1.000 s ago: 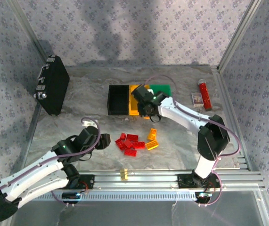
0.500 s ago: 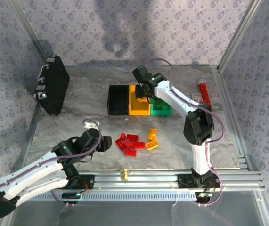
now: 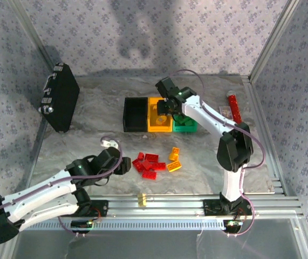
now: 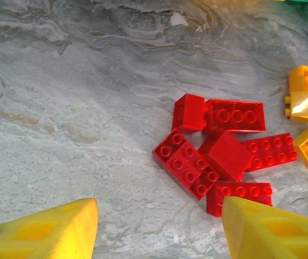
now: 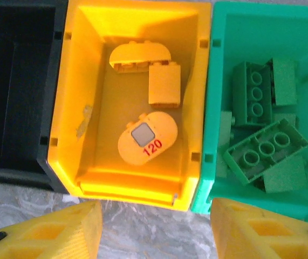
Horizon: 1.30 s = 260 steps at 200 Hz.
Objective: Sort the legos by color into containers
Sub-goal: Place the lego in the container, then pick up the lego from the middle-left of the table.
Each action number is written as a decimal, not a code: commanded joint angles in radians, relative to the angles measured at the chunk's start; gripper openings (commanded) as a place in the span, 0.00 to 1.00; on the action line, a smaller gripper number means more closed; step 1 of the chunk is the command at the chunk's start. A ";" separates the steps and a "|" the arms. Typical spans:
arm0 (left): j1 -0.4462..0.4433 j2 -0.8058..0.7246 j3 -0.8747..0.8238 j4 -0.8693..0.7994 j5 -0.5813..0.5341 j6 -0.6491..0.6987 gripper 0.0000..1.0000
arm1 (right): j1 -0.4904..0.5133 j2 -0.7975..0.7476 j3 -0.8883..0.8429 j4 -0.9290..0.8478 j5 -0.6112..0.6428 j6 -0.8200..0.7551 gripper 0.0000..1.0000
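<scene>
Legos are part sorted: red bricks (image 4: 218,154) sit in a tight pile on the table (image 4: 62,108) with a few orange ones (image 3: 173,161) just beside them. Three orange pieces (image 5: 148,137) lie in the orange-yellow bin (image 5: 73,108), and green bricks (image 5: 261,145) in the green bin (image 5: 221,65). Your right jaws hang wide and empty above the orange-yellow bin, so that drop looks done. Your left jaws, also wide and empty, hover near the red pile. Next, lower onto one outer red brick and carry it to the black bin (image 5: 13,81).
</scene>
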State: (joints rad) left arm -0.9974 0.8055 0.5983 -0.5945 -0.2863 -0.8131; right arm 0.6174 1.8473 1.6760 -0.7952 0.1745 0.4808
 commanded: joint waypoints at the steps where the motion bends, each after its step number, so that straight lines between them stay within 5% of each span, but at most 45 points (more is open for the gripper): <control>1: -0.018 0.023 0.043 0.028 -0.022 0.023 0.63 | 0.001 -0.088 -0.066 0.026 -0.025 -0.002 0.58; 84: -0.143 0.423 0.307 0.111 0.047 0.259 0.65 | -0.060 -0.458 -0.435 0.117 -0.061 0.039 0.65; 160: -0.219 0.879 0.625 0.033 0.282 0.466 0.65 | -0.213 -0.867 -0.777 0.160 -0.154 0.058 0.78; 260: -0.221 1.147 0.851 -0.135 0.258 0.580 0.64 | -0.287 -0.968 -0.876 0.158 -0.225 0.059 0.85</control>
State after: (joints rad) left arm -1.2137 1.9274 1.4117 -0.6525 -0.0162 -0.2749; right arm 0.3386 0.8944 0.8143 -0.6464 -0.0250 0.5346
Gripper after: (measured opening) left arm 0.644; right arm 0.850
